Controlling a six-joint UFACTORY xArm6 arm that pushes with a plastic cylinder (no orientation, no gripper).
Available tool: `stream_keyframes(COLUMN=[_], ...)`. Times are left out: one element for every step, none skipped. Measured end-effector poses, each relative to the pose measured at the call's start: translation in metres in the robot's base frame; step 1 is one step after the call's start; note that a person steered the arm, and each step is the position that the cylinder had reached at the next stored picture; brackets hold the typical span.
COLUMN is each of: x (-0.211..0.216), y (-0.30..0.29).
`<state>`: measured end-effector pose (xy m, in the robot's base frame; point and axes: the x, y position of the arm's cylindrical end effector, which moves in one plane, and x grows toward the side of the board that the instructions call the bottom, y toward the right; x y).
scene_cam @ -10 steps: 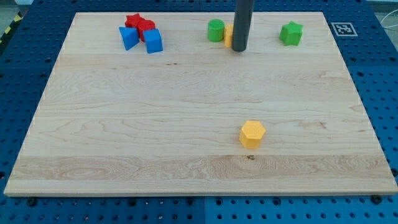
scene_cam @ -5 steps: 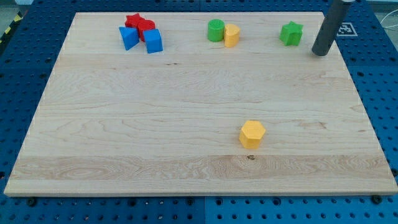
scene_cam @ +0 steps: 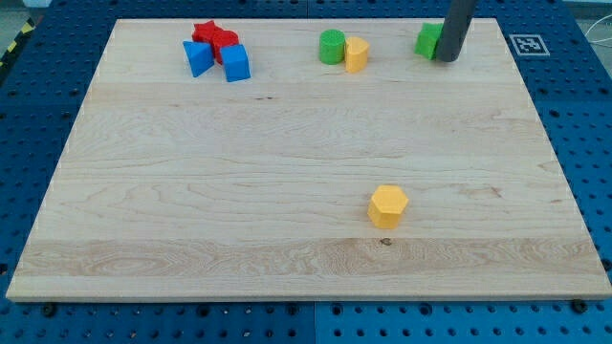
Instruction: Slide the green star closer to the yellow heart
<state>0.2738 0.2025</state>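
The green star [scene_cam: 427, 40] lies near the view's top right, partly hidden behind my rod. My tip [scene_cam: 447, 57] touches the star's right side. The yellow heart [scene_cam: 356, 54] stands to the star's left, about a block's width or two away, with a green cylinder [scene_cam: 332, 46] touching its left side.
A red star [scene_cam: 214, 38] and two blue blocks [scene_cam: 198, 58] [scene_cam: 236, 63] cluster at the top left. A yellow hexagon block [scene_cam: 388, 205] lies at the lower middle. The board's top edge runs just behind the green star. A marker tag [scene_cam: 526, 43] sits at the top right corner.
My tip swung from the yellow heart out past the star's right, then came back left against the star. The star has slid a little left toward the heart.
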Motion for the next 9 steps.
stream_keyframes(x=[-0.019, -0.036, -0.035, -0.023, -0.016, -0.019, -0.019, -0.019, -0.026], y=[0.026, 0.043, 0.026, 0.004, -0.018, -0.038, -0.057, -0.080, -0.090])
